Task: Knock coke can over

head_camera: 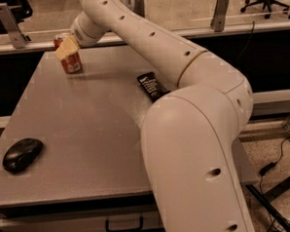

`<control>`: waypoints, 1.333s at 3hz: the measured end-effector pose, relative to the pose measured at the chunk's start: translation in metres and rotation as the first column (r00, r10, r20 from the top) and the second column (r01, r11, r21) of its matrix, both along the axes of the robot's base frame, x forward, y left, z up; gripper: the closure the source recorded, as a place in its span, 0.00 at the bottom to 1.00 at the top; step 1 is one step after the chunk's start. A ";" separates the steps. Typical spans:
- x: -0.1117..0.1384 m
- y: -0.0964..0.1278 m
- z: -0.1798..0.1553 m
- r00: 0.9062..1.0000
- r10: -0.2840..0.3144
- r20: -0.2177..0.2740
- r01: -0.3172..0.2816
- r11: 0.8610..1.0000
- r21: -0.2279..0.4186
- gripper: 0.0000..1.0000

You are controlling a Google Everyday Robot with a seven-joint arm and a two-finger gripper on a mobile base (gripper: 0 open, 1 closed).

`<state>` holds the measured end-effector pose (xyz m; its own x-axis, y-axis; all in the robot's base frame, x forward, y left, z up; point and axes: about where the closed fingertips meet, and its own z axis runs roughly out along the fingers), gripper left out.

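Observation:
The coke can (pixel 72 64) is red-orange with a silver top. It stands upright near the far left corner of the grey table (pixel 88 140). My gripper (pixel 66 48) is at the end of the white arm that reaches across the table from the right. Its tan tip lies against the upper part of the can and covers it on the camera side. The lower half of the can shows below the gripper.
A black computer mouse (pixel 22 154) lies at the near left of the table. A black flat packet (pixel 152 86) lies mid-table, next to my arm. A rail with posts (pixel 8 18) runs behind the table. Cables (pixel 279 159) lie on the floor at right.

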<state>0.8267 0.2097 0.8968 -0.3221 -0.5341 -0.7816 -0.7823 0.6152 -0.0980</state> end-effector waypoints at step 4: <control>-0.014 0.021 0.013 0.999 0.041 0.004 -0.041 0.999 -0.008 0.83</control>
<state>0.8123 0.2305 0.9097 -0.2963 -0.5535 -0.7784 -0.8066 0.5814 -0.1063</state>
